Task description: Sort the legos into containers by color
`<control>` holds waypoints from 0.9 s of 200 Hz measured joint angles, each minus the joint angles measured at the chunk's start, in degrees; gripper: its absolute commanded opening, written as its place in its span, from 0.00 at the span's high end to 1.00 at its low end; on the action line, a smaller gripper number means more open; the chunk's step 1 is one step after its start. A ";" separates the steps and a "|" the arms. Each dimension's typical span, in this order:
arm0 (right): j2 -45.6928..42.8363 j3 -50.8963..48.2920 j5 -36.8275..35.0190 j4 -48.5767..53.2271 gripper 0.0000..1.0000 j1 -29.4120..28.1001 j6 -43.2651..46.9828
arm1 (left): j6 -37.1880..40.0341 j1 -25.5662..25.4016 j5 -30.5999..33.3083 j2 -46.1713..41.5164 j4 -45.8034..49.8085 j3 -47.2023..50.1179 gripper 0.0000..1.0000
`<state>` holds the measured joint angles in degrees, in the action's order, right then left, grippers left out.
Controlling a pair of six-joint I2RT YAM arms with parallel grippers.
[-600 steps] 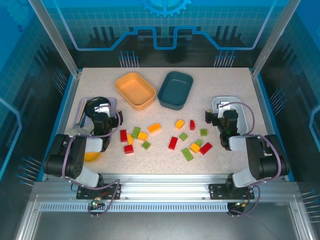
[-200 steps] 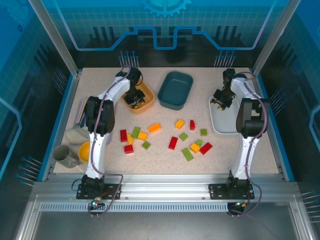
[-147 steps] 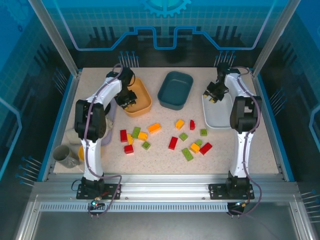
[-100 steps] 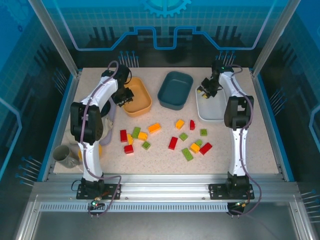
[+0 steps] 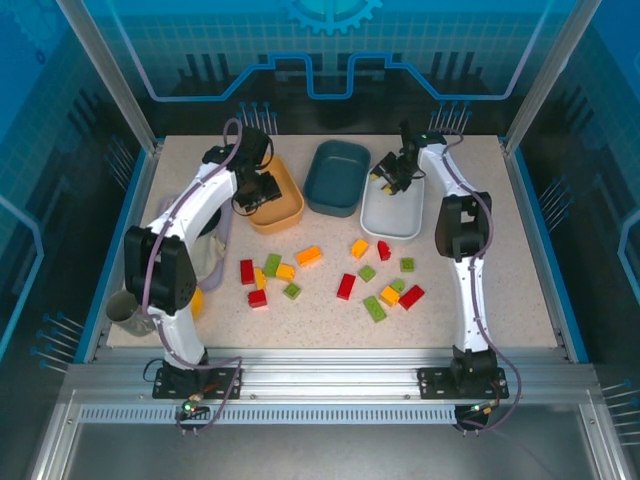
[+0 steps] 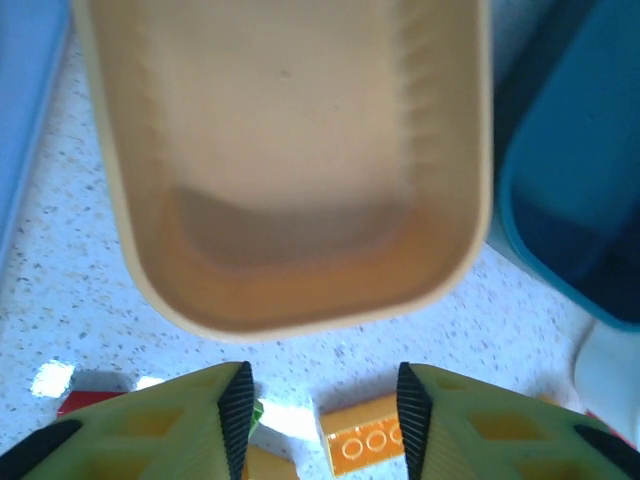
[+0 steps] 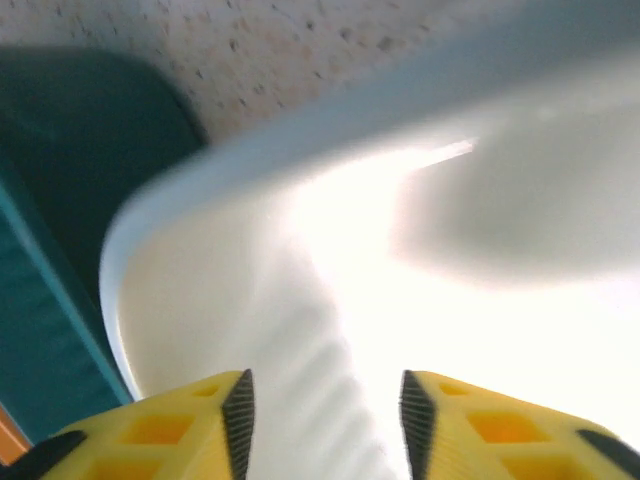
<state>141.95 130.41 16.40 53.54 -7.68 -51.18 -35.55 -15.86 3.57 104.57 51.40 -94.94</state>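
Several red, green and orange-yellow legos (image 5: pixel 346 286) lie scattered across the middle of the table. The orange tub (image 5: pixel 283 210), the dark teal tub (image 5: pixel 337 178) and the white tub (image 5: pixel 393 215) stand in a row behind them, all with nothing visible inside. My left gripper (image 5: pixel 262 190) hangs open over the orange tub's near end. In the left wrist view, the left gripper (image 6: pixel 320 420) frames an orange brick (image 6: pixel 365 445) on the table below, with the orange tub (image 6: pixel 290 150) beyond. My right gripper (image 5: pixel 390 178) is open at the white tub's far end. In the right wrist view, the right gripper (image 7: pixel 322 420) looks into the white tub (image 7: pixel 450 250) beside the teal tub (image 7: pixel 60 200).
A grey mug (image 5: pixel 120 312) and a yellow bowl (image 5: pixel 196 300) sit at the near left, partly behind my left arm. A lavender tray (image 5: pixel 222 232) lies left of the orange tub. The white tub nearly touches the teal one.
Both arms reached out from their folded pose to the tubs. The white tub slid left with my right gripper until beside the teal tub, which shifted slightly left. The bricks stayed put.
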 measured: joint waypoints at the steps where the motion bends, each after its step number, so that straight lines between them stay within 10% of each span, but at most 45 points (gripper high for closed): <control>1: -0.33 -0.44 -0.13 -0.04 0.50 0.02 0.24 | -0.02 -0.11 -0.04 -0.13 -0.15 0.15 0.48; 83: -49.86 -51.98 -14.32 -4.57 0.26 0.26 16.96 | -2.12 -11.58 -7.65 -21.33 -19.34 27.63 0.19; 180: -46.82 -69.83 -16.39 -9.70 0.37 -5.90 26.80 | -8.13 -18.38 -10.03 -27.76 -29.86 40.26 0.19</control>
<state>95.13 60.58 0.01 43.83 -13.58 -24.38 -43.68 -34.24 -6.46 76.82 21.54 -54.68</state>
